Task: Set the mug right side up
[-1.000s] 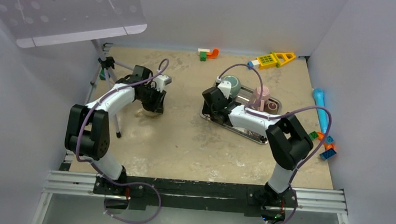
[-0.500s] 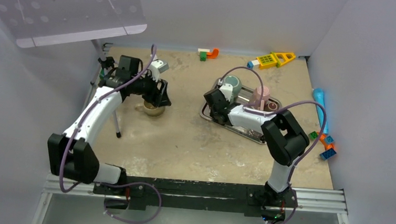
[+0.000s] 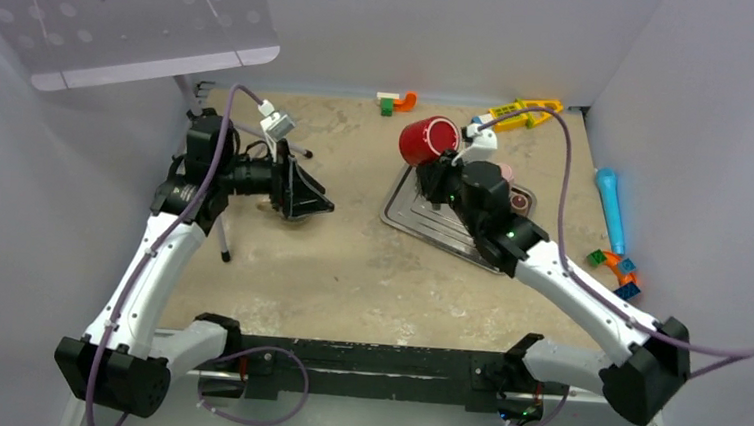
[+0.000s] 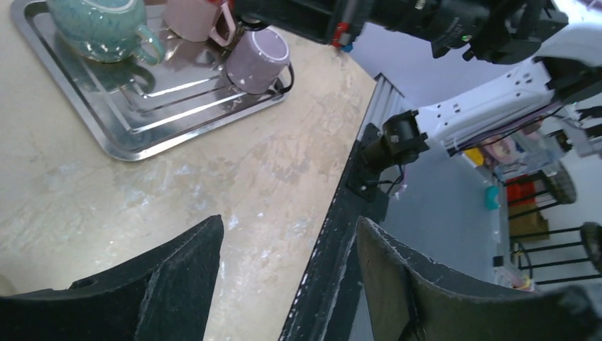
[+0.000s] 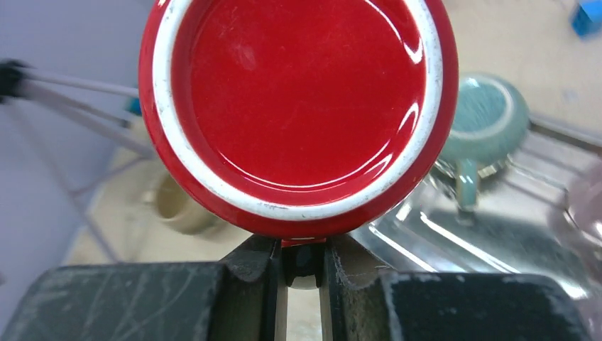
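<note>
— Where is the mug, then?

— The glossy red ceramic mug [image 3: 426, 139] is up in the air over the far corner of the shiny metal tray [image 3: 432, 227], touching nothing but the right tool [image 5: 301, 266]. The tool's two fingers are pressed in on a bit of the mug low down. I'd guess it's the handle, though the body hides it.

— Is it right side up?

— No. In the wrist view its white-ringed base faces the camera, so I'd say it's tipped on its side, roughly half turned.

— So what's left?

— Finish the turn until the mouth faces up, then set it down on the tray or the sandy mottled surface [image 3: 369, 273] and let go. I judge the grasp and lift done, the turning and placing not.

— And the other arm?

— The left tool [image 4: 289, 224] hangs spread wide, holding nothing, well apart from the mug.
</note>
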Tool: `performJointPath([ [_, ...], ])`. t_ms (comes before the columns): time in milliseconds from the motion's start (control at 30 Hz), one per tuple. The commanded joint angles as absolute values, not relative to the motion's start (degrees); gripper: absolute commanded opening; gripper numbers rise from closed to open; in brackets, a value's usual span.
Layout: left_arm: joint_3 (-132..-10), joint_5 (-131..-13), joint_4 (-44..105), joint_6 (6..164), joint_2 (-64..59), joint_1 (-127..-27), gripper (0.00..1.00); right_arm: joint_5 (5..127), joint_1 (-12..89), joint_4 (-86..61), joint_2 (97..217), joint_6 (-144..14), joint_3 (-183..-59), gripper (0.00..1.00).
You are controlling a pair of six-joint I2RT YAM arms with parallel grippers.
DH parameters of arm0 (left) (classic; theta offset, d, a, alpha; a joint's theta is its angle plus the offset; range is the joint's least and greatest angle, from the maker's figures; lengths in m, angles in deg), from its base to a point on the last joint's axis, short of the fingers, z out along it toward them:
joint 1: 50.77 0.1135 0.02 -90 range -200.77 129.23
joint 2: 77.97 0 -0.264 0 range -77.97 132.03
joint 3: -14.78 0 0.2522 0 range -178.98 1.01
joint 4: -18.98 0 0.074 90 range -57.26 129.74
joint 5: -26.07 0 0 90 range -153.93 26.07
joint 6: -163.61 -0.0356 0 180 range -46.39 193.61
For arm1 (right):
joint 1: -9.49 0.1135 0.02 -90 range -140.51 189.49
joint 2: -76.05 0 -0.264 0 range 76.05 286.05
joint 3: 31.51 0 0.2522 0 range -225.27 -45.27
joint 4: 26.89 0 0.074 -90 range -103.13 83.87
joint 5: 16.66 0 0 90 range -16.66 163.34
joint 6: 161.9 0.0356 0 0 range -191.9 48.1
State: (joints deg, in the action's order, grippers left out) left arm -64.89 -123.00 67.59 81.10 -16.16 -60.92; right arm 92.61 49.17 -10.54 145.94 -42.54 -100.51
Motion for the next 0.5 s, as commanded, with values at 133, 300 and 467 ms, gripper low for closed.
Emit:
performJointPath([
  [133,-59.0,-126.3,17.8,123.3,-22.3,-60.7,0.8,65.6,49.1,-27.6,130.6,-51.0,-103.7,0.0],
  [300,-62.7,-126.5,8.1,130.6,-21.8,-60.9,0.9,49.7,49.5,-31.0,132.1,-48.7,-107.4,0.0],
  [467,-62.6,-125.7,3.6,135.1,-22.0,-61.1,0.93,42.7,50.2,-35.9,134.8,-46.0,-109.0,0.0],
])
